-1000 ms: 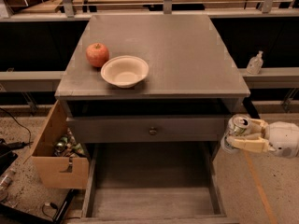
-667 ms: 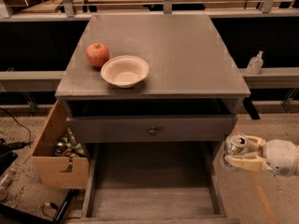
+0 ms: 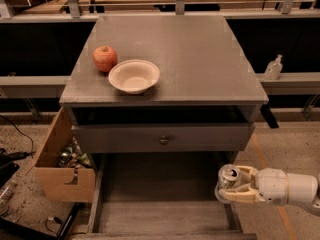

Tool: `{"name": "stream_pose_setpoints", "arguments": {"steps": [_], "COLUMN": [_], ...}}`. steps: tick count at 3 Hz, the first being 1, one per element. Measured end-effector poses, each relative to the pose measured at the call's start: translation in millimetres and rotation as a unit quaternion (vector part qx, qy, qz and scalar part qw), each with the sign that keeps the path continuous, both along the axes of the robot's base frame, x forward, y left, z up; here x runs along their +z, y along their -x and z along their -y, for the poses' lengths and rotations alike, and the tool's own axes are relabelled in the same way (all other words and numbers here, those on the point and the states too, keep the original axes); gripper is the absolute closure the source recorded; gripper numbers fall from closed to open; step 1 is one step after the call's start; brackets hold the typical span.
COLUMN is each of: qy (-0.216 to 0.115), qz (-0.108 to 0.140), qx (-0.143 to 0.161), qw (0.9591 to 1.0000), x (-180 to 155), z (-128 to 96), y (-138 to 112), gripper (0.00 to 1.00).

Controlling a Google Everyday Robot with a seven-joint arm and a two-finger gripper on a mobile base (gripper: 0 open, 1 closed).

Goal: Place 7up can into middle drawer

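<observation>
Can in hand: the small white-and-green 7up can [image 3: 228, 177] with the silver top stands upright, its long axis vertical and the pull tab facing up, clamped between the beige fingers of the white end effector [image 3: 226, 189], which reaches in from the right at the lower right of the view. The end effector is clenched on the can, one finger wrapping its lower body.

The relation that counts: the wide grey wooden middle drawer [image 3: 160, 196] lies pulled out to the can's left, and the can sits right at the drawer's right wall. Whether it is over the wall, just inside or just outside, I cannot tell. My read is that the carry needs a short shift left over the plank floor before any lowering.

The can's lower half is hidden by the fingers, the drawer's front edge is cut off at the bottom of the view, and the arm runs out of view at the right edge.
</observation>
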State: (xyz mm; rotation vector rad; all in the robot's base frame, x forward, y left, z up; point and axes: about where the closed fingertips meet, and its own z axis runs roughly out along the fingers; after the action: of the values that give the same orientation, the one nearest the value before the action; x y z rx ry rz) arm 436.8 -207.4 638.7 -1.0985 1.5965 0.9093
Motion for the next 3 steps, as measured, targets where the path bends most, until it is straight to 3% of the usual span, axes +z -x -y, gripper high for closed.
{"name": "stream_pose_setpoints", "arguments": {"steps": [1,2,3], "qy": [-0.016,-0.012,-0.006], "qz": [-0.006,-0.003,0.01], "qx": [0.029,0.03,0.036], "qw": [0.9994,0.9995,0.9993], "x": [-20,-21,-29], "z": [-32,-40,-66], "y": [6,4,-5], "gripper": [1.0,1.0,1.0]}}
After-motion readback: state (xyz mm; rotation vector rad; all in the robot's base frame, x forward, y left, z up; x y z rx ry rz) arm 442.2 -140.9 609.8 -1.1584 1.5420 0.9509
